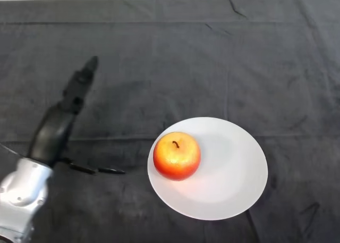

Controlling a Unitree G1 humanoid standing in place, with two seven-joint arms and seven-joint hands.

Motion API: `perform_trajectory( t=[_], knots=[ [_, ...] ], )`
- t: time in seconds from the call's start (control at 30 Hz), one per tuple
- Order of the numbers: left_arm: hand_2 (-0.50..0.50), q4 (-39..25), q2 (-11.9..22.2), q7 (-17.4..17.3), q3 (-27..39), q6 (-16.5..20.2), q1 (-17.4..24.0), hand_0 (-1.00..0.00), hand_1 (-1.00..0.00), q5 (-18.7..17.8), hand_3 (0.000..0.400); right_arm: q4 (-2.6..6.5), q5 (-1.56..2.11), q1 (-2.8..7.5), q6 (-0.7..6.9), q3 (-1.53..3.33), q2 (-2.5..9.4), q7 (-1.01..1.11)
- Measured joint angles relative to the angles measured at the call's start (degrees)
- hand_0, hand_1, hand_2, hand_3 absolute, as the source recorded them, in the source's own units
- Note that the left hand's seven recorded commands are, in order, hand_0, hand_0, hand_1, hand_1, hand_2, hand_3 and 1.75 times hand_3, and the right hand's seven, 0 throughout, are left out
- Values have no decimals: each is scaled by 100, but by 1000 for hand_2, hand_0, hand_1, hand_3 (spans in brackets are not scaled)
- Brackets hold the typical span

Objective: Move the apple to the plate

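Observation:
A red and yellow apple (177, 155) sits upright on the left part of a round white plate (234, 168), stem up. My left hand (58, 126) is to the left of the plate, apart from the apple. Its fingers (85, 75) point straight away toward the far side of the table and its thumb (98, 170) sticks out toward the plate. The hand is open and holds nothing.
A dark grey cloth (212, 57) covers the whole table, with a few creases. A pale strip runs along the far edge at the top of the view.

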Motion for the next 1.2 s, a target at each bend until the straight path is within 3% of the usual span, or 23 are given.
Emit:
perform_trajectory(
  t=[0.33, 0.53, 0.8, 1.2],
  knots=[
    [0, 461, 220, -241, 720, -161, 398, 0, 0, -406, 0, 0, 0, 0, 0, 0, 0, 0],
    [0, 676, 416, -304, 1236, -312, 413, 0, 0, -716, 0, 0, 0, 0, 1, 0, 1, 0],
    [0, 1080, 526, -320, 1755, -655, 424, 0, 0, -873, 0, 0, 0, 0, 1, 0, 1, 0],
    [0, 1644, 623, -266, 2363, -788, 543, 0, 0, -969, 0, 0, 0, 0, 1, 0, 1, 0]
  ],
)
